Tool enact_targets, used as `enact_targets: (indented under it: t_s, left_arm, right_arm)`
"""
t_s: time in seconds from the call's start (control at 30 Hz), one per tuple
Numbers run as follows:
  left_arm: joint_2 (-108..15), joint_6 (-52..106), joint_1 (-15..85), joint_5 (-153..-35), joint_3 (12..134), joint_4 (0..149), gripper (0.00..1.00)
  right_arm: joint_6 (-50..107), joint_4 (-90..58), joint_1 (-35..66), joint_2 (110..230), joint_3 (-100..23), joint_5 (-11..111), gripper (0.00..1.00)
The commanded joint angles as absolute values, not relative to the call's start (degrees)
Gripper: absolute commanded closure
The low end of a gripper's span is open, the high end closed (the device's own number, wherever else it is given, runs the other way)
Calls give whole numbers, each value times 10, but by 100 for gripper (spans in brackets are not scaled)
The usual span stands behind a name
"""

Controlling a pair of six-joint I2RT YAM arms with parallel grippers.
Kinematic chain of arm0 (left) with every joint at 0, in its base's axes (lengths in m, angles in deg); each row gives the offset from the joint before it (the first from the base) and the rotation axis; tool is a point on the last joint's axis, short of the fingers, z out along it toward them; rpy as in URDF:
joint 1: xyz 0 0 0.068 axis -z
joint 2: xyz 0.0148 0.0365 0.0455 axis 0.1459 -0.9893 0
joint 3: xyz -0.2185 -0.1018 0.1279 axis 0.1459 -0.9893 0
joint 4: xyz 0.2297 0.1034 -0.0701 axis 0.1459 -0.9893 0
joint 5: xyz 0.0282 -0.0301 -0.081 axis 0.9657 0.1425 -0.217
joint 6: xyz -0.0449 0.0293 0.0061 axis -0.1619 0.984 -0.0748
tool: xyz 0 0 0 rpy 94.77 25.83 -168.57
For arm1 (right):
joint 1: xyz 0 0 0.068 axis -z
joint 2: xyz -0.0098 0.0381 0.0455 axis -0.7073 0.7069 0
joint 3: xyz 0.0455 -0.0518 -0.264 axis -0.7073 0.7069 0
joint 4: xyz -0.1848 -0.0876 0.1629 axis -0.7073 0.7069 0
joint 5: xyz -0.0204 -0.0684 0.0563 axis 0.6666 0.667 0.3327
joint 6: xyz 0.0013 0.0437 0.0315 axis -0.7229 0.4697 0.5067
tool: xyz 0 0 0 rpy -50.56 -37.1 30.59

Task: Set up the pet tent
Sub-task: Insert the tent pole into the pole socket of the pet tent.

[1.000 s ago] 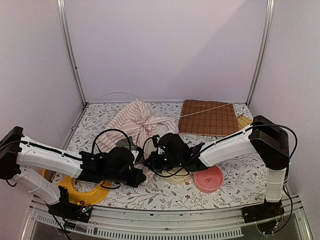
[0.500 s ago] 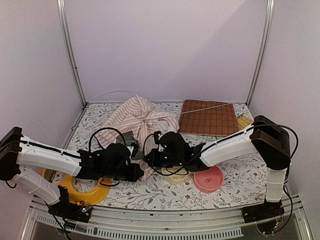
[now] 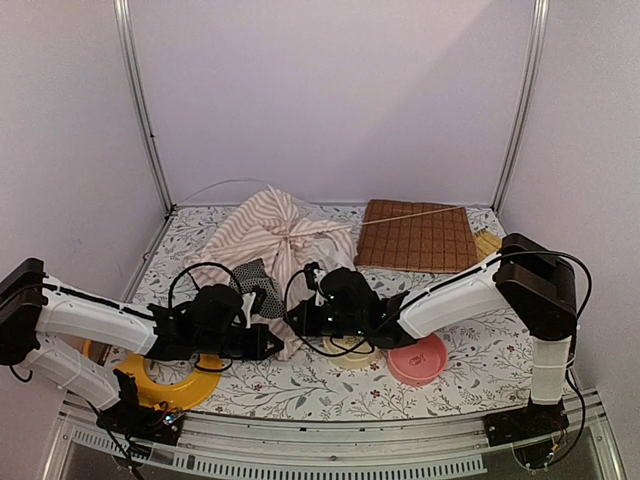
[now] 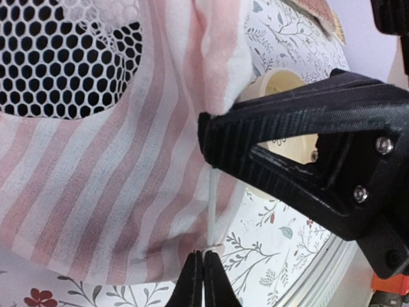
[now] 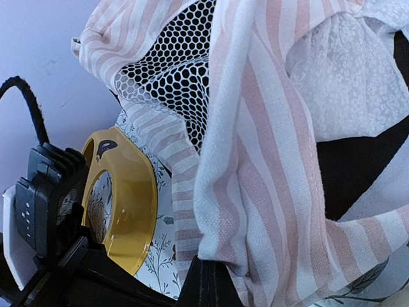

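I judge I am partway through raising the pet tent, which lies crumpled on the floral tabletop, its near hem reaching down between the yellow ring and the cream bowl. My left end effector is clamped on a thin clear pole at the striped hem. My right end effector is pinched shut on a fold of the striped fabric just beside it. Both arms stretch low and inward, wrists nearly meeting. Next, I reckon, the pole needs working along the fabric without either grip slipping.
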State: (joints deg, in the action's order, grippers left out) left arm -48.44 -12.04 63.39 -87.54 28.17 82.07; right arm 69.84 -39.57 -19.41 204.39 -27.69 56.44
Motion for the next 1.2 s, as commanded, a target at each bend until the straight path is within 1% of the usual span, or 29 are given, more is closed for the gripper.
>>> enact_targets:
  t_s: [0.0,0.17,0.37,0.5,0.63,0.77,0.83,0.9,1.0,1.07,1.1,1.17]
  left_arm:
    - [-494,-114,600,-869,289,912,100]
    - [-526,-111,602,-888,277,914,100]
    - [-535,-109,604,-885,273,906,100]
    - [-536,-101,608,-884,276,904,100]
    - [-534,-95,611,-886,276,904,100]
    - [-535,-93,614,-887,276,902,100]
    - [-536,-92,616,-888,276,901,100]
    - [-534,-92,616,-886,275,900,100]
    - [-532,-85,616,-887,276,896,100]
    - [-533,-82,616,-889,278,894,100]
    - [-533,-81,616,-889,280,895,100]
    - [-534,-78,616,-888,283,892,100]
  right_arm:
    - [663,-388,-217,2052,-258,519,100]
    - [667,-407,-194,2051,-249,461,100]
    - [679,-419,-183,2059,-254,394,100]
    - [684,-415,-182,2058,-256,384,90]
    - [694,-403,-174,2055,-258,386,85]
    - [707,-399,-162,2053,-257,384,82]
    - [709,-394,-159,2053,-265,383,77]
    - [706,-368,-159,2060,-286,386,76]
    - [697,-338,-158,2070,-311,385,76]
    - [697,-320,-159,2077,-319,389,79]
    - [697,-314,-159,2080,-319,390,82]
    - [696,-307,-159,2082,-319,393,96]
